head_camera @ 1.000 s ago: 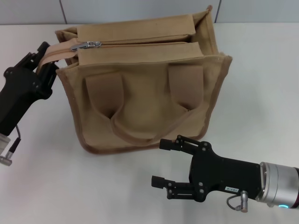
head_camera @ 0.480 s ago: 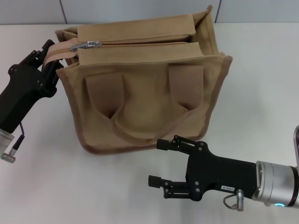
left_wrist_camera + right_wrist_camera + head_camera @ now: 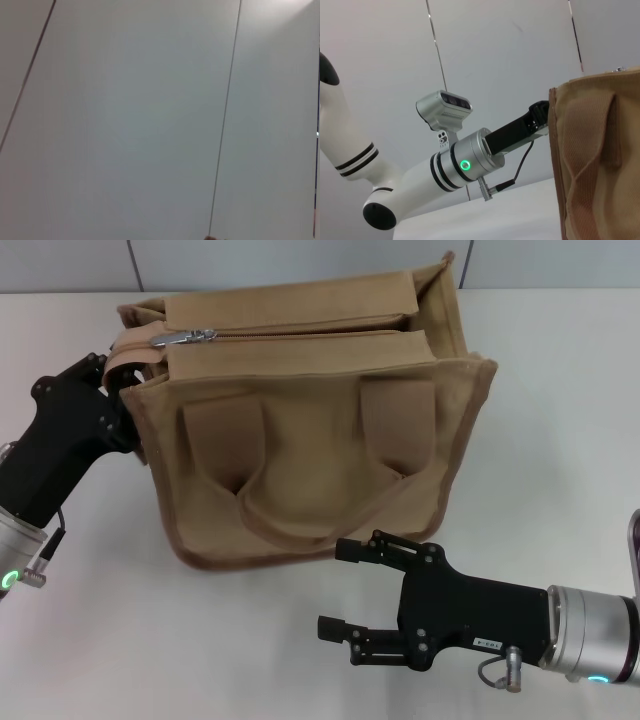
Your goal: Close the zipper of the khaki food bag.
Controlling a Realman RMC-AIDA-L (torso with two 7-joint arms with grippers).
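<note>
Centrally, one khaki food bag (image 3: 310, 410) is seen on the table (image 3: 560, 420); one zipper (image 3: 290, 332) w/ pull (image 3: 185, 337) at left end. Left gripper (image 3: 112, 375) at bag's left corner, state not discernible. Right gripper (image 3: 350, 585) spread wide, empty, in front. Left arm's green ring (image 3: 465, 165) shown in head view and right wrist view.

A white, matte counter (image 3: 560, 440) is seen across the head view. Behind its far edge, a pale grey panelled wall (image 3: 300, 262) is noted, divided by thin dark vertical seams. The same grey panelling with seams is shown in the left wrist view (image 3: 125, 120) and the right wrist view (image 3: 510, 55). Even, diffuse lighting is observed; soft shadows are cast on the counter.
</note>
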